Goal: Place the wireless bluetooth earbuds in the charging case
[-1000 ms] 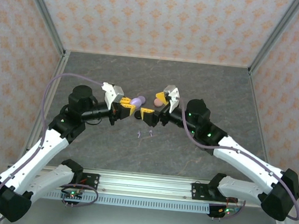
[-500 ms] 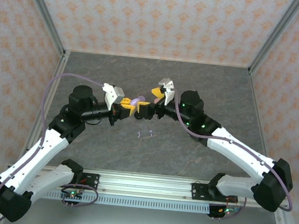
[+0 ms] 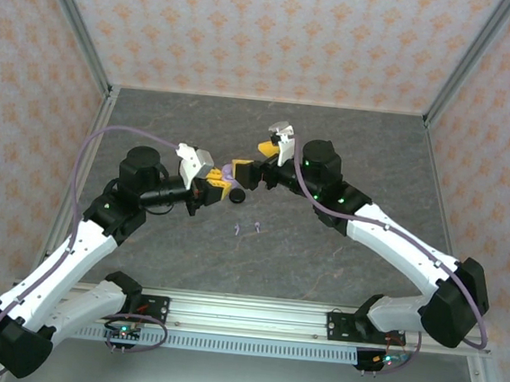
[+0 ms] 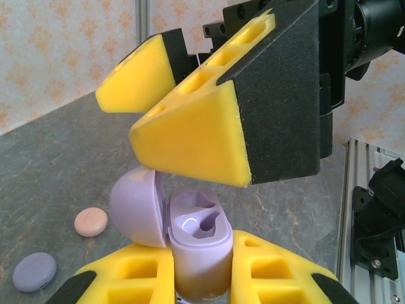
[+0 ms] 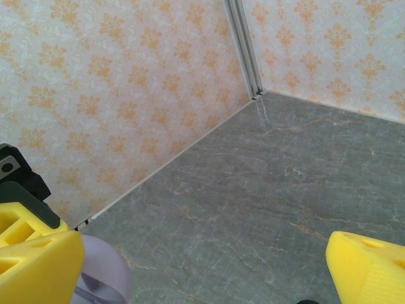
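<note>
Two lavender earbuds (image 3: 237,231) lie on the table (image 3: 350,146) on the near side of both jaws, where they lay a second ago. The left gripper (image 3: 222,185) has kept its place, clamped tight on the base of the open lavender charging case (image 4: 196,234). The right gripper (image 3: 244,174), spread wide and holding nothing, has slid in from the right and hangs just above the case's mouth. Beyond the jaws lie a pink disc case (image 4: 91,221) and a lavender disc case (image 4: 35,271), with bare table up to the back wall (image 3: 270,39).
</note>
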`<action>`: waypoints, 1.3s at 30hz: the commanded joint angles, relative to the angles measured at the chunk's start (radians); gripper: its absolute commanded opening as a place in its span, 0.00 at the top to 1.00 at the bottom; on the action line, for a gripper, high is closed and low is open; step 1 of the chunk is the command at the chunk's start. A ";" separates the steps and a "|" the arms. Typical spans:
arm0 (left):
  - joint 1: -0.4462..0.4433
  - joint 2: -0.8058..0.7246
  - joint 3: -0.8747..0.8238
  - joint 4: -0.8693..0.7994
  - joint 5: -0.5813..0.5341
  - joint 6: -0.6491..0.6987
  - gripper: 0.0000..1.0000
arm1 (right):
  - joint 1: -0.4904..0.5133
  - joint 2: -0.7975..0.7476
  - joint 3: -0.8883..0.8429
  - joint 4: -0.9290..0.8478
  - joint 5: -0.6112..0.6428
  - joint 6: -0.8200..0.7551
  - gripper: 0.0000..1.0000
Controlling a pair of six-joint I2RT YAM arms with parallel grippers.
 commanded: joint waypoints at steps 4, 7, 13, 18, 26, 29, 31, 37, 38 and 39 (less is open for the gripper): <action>-0.006 -0.030 0.023 -0.019 -0.025 0.038 1.00 | -0.050 -0.073 0.029 -0.070 0.014 0.079 0.02; -0.006 -0.058 0.001 -0.054 -0.047 0.045 1.00 | -0.082 -0.115 0.045 -0.213 0.060 0.126 0.05; -0.006 -0.146 -0.073 -0.123 -0.079 0.023 1.00 | -0.083 -0.077 0.103 -0.591 0.192 0.227 0.13; -0.006 -0.224 -0.131 -0.106 -0.107 -0.038 1.00 | -0.059 0.112 0.176 -0.825 0.205 0.321 0.32; -0.006 -0.277 -0.140 -0.123 -0.120 -0.066 1.00 | 0.088 0.447 0.365 -0.901 0.255 0.328 0.46; -0.006 -0.304 -0.140 -0.143 -0.129 -0.066 1.00 | 0.114 0.524 0.386 -0.839 0.210 0.344 0.50; -0.007 -0.324 -0.144 -0.146 -0.137 -0.069 1.00 | 0.125 0.575 0.396 -0.812 0.188 0.357 0.54; -0.007 -0.338 -0.152 -0.142 -0.153 -0.070 1.00 | 0.137 0.625 0.447 -0.900 0.320 0.344 0.57; -0.007 -0.335 -0.153 -0.141 -0.153 -0.071 1.00 | 0.137 0.619 0.447 -0.915 0.342 0.338 0.58; -0.007 -0.331 -0.152 -0.140 -0.153 -0.070 1.00 | 0.137 0.619 0.447 -0.934 0.364 0.332 0.58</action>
